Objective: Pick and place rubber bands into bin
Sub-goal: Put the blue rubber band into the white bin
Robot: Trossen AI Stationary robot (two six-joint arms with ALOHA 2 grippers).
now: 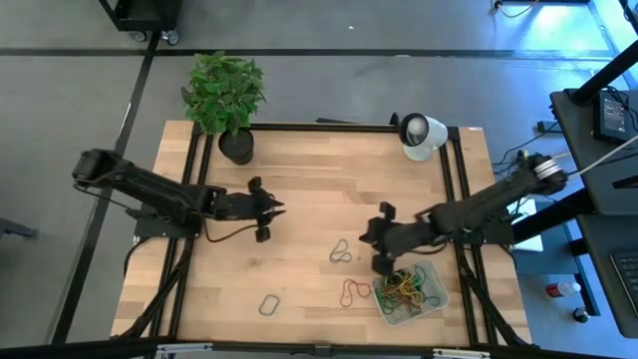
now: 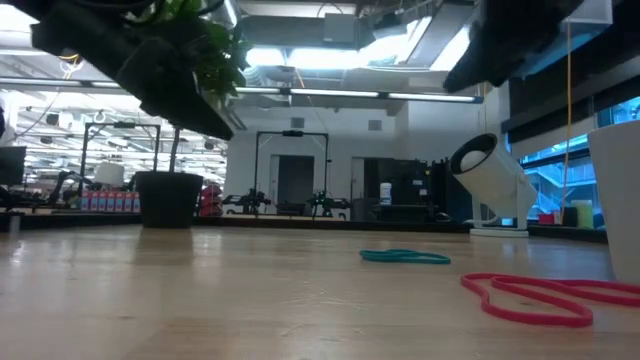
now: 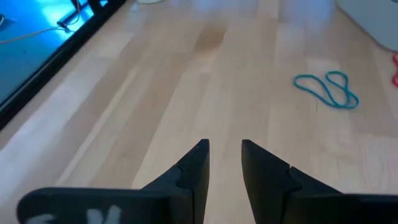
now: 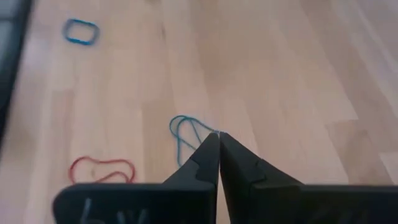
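My right gripper, fingers pressed together and empty, hovers above the wooden table; the shallow translucent plastic bin heaped with coloured rubber bands lies at its 5 o'clock. My left gripper, fingers slightly apart, waits at 9 o'clock.

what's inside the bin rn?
The bin holds a tangled heap of rubber bands in green, yellow, orange and red. The right gripper overlaps its far-left corner, hiding what's beneath. Count unclear.
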